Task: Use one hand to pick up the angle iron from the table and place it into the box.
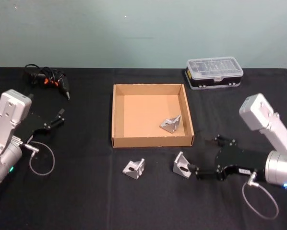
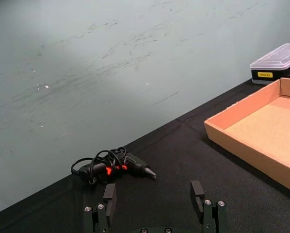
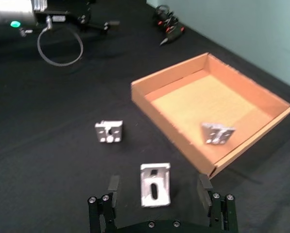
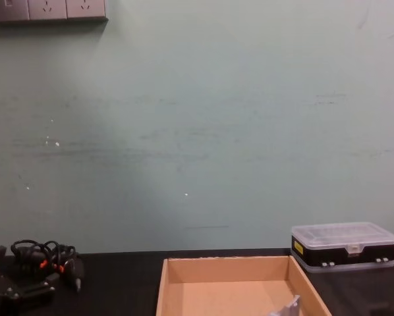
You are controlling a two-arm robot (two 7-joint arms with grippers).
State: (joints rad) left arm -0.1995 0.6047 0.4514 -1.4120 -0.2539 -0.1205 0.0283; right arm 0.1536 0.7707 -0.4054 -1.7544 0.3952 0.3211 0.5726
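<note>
- One silver metal angle iron (image 1: 182,165) lies on my matte black worktop (image 1: 86,201), at 5 o'clock of the shallow tan cardboard box (image 1: 153,142).
- My right black claw end effector (image 1: 197,171) is wide open and empty, just beside it. I'd centre the fingers around it, then close squarely.
- My left end effector (image 1: 60,118) rests open and empty at 9 o'clock.

case (image 1: 214,73): black plastic, clear lid shut, we see it far right near the wall
tool (image 1: 48,78): black, orange marks, cable bundled on it, far left
wall (image 1: 134,28): pale green, scuffed
sockets (image 4: 47,9): we spot a row high on the wall, left side
</note>
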